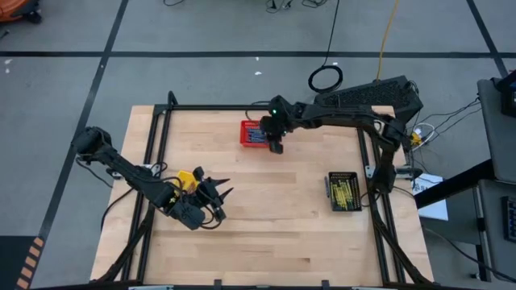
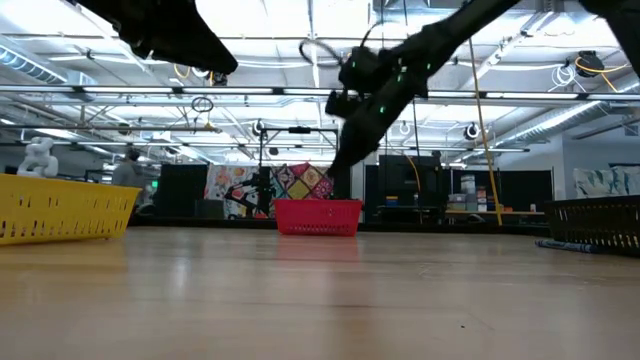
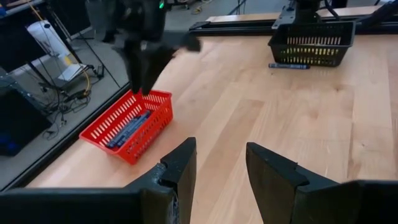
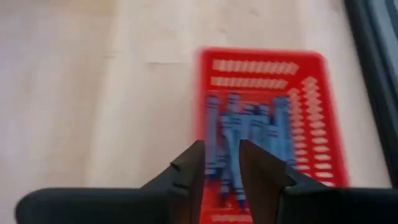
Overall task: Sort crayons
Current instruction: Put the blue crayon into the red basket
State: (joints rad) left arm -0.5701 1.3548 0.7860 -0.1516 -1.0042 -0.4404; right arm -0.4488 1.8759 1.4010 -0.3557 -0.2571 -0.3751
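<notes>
R gripper (image 1: 276, 146) hangs just above the red basket (image 1: 252, 134) at the far-centre of the table (image 1: 282, 217), fingers slightly apart w/ nothing between them; blue crayons (image 4: 249, 134) lie inside that basket. L gripper (image 1: 218, 193) waits near-left, fingers spread & empty, beside the yellow basket (image 1: 187, 179). Black basket (image 1: 343, 191) on the right holds yellow-green crayons (image 1: 345, 190), w/ one blue crayon (image 3: 289, 66) on the table just beside it.

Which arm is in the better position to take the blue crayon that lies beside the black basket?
Probably right: the blue crayon lies by the black basket on its side; the open left gripper is farther away.
</notes>
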